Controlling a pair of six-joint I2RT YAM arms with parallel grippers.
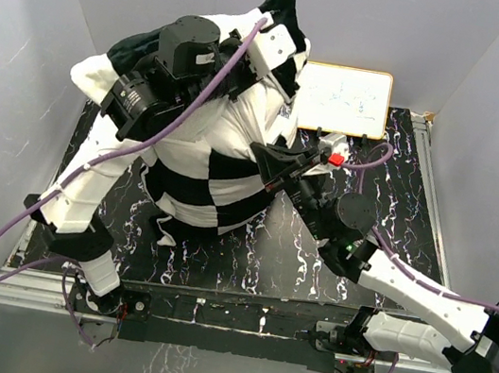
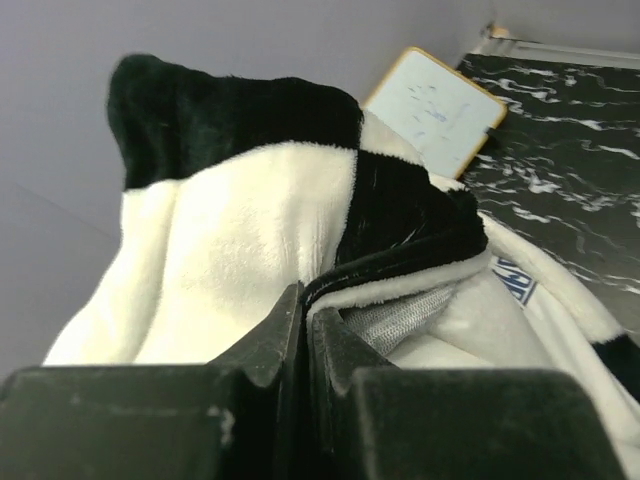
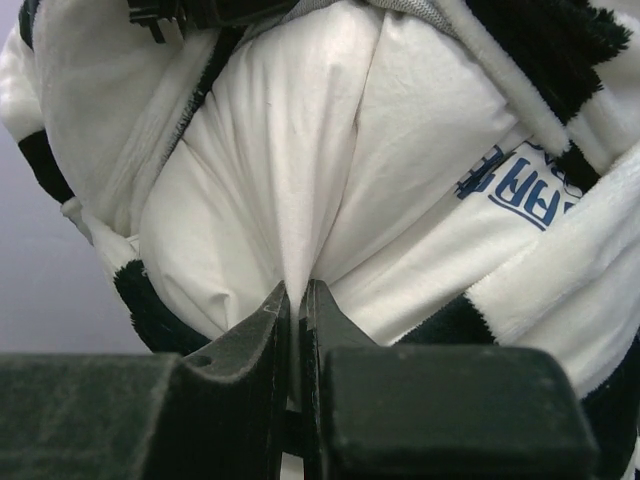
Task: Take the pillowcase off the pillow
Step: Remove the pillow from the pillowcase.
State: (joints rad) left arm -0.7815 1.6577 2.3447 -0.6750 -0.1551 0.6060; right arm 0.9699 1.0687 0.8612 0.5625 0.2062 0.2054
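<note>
Checkered pillowcase (image 2: pixel 230 230) partly off white pillow (image 3: pixel 290 170)

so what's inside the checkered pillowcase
The white pillow: its bare fabric bulges out of the pillowcase opening, pinched by the right gripper. The rest of it is covered by the case.

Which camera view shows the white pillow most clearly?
The right wrist view: the pillow fills it, pinched by the right gripper. The left wrist shows a sliver beneath the pillowcase; the top view, a patch between checkered folds.
</note>
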